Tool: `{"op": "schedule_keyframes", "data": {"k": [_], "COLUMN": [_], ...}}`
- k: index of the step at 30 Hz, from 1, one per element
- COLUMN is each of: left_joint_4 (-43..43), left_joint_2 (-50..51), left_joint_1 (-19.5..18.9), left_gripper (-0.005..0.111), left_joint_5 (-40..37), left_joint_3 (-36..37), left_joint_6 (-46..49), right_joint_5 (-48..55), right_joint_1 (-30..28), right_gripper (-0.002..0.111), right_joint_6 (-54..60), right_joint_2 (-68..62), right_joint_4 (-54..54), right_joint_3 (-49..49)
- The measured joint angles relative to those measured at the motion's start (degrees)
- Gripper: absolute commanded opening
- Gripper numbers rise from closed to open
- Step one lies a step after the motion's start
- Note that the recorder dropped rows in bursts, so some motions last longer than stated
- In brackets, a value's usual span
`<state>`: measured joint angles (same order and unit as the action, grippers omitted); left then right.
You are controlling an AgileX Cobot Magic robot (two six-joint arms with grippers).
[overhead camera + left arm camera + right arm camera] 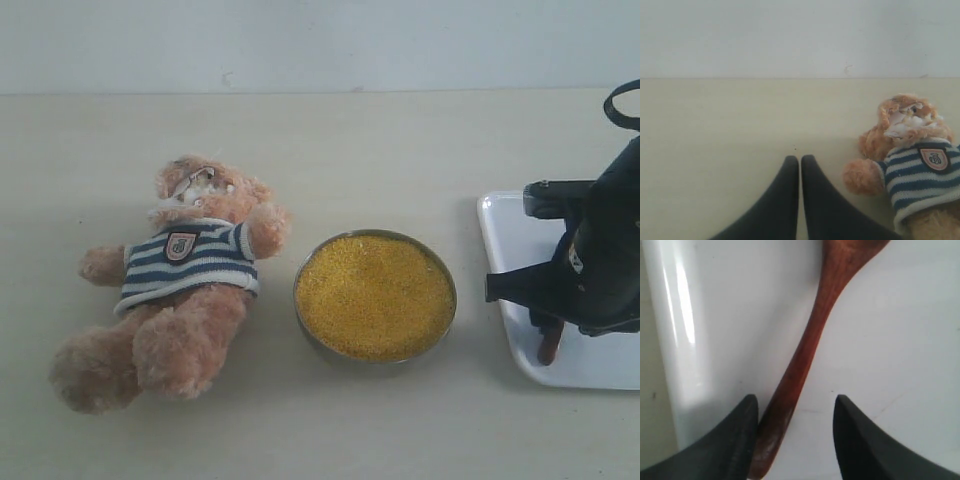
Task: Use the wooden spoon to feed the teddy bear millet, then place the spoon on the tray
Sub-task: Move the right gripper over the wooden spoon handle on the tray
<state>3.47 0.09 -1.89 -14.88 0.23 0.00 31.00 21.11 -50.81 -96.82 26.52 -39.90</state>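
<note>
The teddy bear (pixel 185 280) lies on its back at the left of the table in its striped shirt; it also shows in the left wrist view (pixel 912 160). The millet (pixel 374 295) fills a round metal bowl in the middle. At the right, the white tray (pixel 500 230) holds the wooden spoon (pixel 805 360), whose handle end (pixel 549 345) pokes out under the arm. My right gripper (pixel 796 405) hangs open over the tray, the handle lying between its fingers against one of them. My left gripper (pixel 800 162) is shut on nothing, beside the bear; it is out of the exterior view.
The metal bowl's rim (pixel 300 310) sits close to the bear's arm. The tray's near edge (pixel 675 340) borders bare tabletop. A pale wall (pixel 320 40) closes off the back of the table.
</note>
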Motion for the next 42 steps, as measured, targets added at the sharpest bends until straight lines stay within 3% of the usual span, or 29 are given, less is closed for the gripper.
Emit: {"op": "schedule_keyframes", "data": {"k": [7,16,27,42], "left_joint_4": [0.00,0.00,0.00,0.00], "left_joint_2": [0.00,0.00,0.00,0.00], "left_joint_1": [0.00,0.00,0.00,0.00], "left_gripper": [0.004,0.004,0.004,0.004], "left_joint_5": [0.00,0.00,0.00,0.00], "left_joint_3": [0.00,0.00,0.00,0.00], "left_joint_6": [0.00,0.00,0.00,0.00], "right_joint_5": [1.73,2.22,2.72,3.05], "right_joint_1": [0.00,0.00,-9.11,-9.20], "right_gripper": [0.031,0.031,0.031,0.031], "right_joint_6": [3.03,5.81,20.28,22.30], "right_joint_2": [0.00,0.00,0.00,0.00], "right_joint_4": [-0.74,-4.93,-17.60,-18.20], "right_joint_3": [0.00,0.00,-0.07,-4.00]}}
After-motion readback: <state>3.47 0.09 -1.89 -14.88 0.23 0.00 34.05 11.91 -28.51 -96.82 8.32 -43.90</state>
